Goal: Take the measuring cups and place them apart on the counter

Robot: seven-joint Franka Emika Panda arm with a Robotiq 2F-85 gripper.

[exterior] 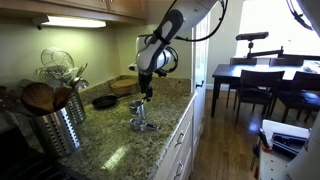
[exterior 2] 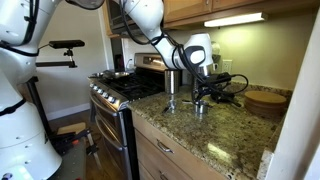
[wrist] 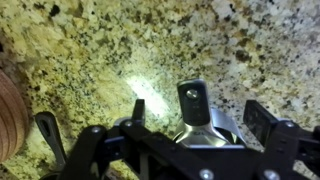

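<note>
The measuring cups are shiny silver and sit in two separate spots on the speckled granite counter. They also show in an exterior view. In the wrist view one cup lies right under the camera, its flat handle pointing up the frame. My gripper hangs just above that cup. It is open, with a dark finger on each side of the cup and neither touching it. It also shows in an exterior view.
A ribbed steel utensil canister stands in the near corner. A black skillet and a round wooden box sit behind the cups. A stove adjoins the counter. A steel container stands near the stove. A dining table stands beyond.
</note>
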